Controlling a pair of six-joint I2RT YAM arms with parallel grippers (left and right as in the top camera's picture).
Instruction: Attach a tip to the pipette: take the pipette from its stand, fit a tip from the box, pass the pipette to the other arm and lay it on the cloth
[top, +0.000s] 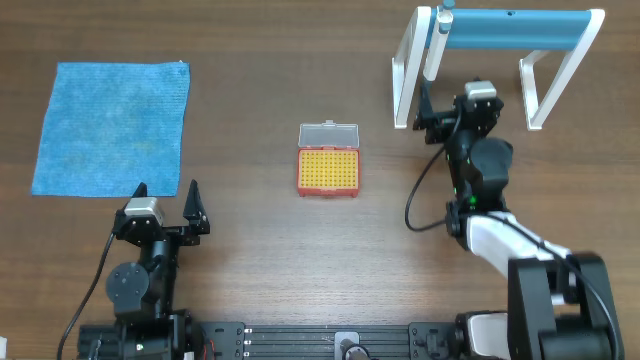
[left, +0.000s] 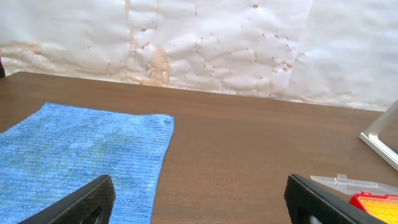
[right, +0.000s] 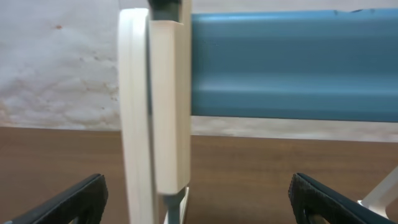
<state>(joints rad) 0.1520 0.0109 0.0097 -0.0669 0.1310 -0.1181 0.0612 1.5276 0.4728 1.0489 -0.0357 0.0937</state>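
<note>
The right hand (right: 200, 202) was open, facing the white pipette (right: 169, 106), which hung on the blue-barred white stand (right: 292, 68), likely for a grasp; the left hand (left: 202, 205), open, sat near the blue woven cloth (left: 74, 155), seemingly placed for the handover

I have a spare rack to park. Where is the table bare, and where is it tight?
The table is bare between the cloth and the tip box, and between the box and the stand. It is tight at the stand, where the right gripper sits close up, and by the cloth's near corner, beside the left gripper.
</note>
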